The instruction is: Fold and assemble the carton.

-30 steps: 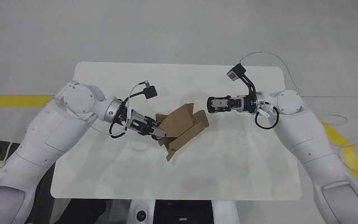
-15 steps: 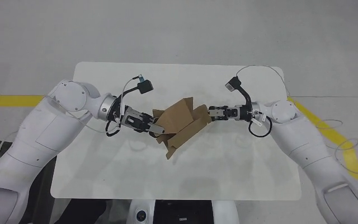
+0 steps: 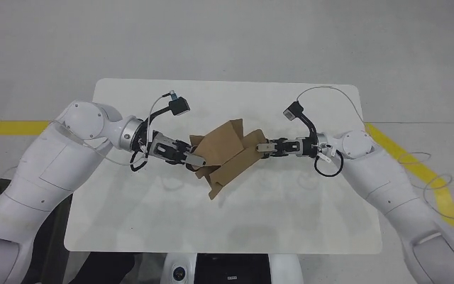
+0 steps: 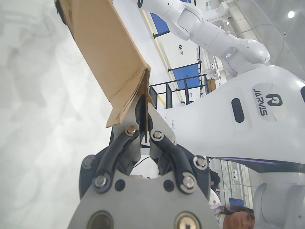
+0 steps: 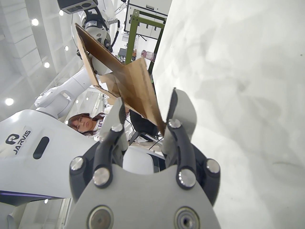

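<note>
carton [image 3: 225, 157] sits at the centre of the top view, held off the white table [image 3: 142, 213], half folded with its panels skewed and its flaps loose.

my left pincer [image 3: 190, 160] is clamped tight on the carton's left edge. in the left wrist view the fingers [image 4: 129, 117] are pinched on the cardboard [image 4: 102, 48] with no gap. that grip is the same as a second ago. the arm has only nudged the carton a little toward the upper left and tipped it a bit.

the big change is my right pincer [image 3: 262, 148]. a second ago it was well apart from the carton, out at centre right. half a second ago it was just beside the right end. now it is at the right end flap [image 5: 143, 96], jaws about half open, one on each side of the flap. nothing is gripped yet. the flap's corner looks to be touching or almost touching one finger [image 5: 177, 110], can't tell which.

meaning for the task: the approach looks done and both ends of the carton are covered. i judge the next thing is to close the right pincer on that flap, then pull or fold against the left hold to square the carton up. assembly is still early, with no panel tucked or locked. risk: the flap is thin and angled and could slide out of the jaws as they close.
</note>
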{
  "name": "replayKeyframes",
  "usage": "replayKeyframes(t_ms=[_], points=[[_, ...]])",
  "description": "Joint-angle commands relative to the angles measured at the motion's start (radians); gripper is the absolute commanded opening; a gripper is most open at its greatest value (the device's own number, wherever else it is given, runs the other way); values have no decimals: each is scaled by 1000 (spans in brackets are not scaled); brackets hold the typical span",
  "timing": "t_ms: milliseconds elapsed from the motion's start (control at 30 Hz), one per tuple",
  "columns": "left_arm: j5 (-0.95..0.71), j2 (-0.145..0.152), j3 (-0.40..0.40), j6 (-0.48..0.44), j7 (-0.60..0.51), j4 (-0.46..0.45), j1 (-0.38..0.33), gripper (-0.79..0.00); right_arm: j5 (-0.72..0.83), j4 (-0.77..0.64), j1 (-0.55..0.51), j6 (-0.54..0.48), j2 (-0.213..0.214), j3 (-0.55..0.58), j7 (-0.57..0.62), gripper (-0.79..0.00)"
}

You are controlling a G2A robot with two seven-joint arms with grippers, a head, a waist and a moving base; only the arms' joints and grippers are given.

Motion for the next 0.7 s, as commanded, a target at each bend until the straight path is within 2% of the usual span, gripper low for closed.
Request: replayKeyframes(t_ms=[0,100,133,167,200,233,500,667], points=[[-2,1,-1,-1,1,3,1,-785,4,0,2,-1,2,-5,-1,-785],[-1,3,0,1,0,9,2,-785,13,3,6,-6,5,-11,-6,-785],[3,3,1,1,-1,9,2,-683,16,3,7,-7,6,-13,-7,-785],[7,4,3,1,-1,9,3,-474,19,3,8,-8,7,-13,-8,-785],[9,4,4,0,0,9,3,-18,23,3,9,-11,9,-14,-11,-785],[9,5,5,0,0,11,3,0,27,2,9,-13,10,-13,-13,-785],[-75,3,-15,-6,7,73,9,0,59,-13,5,-29,19,-5,-29,-785],[-184,-10,-30,-6,6,158,27,0,70,-25,-6,-56,18,-2,-56,-785]])
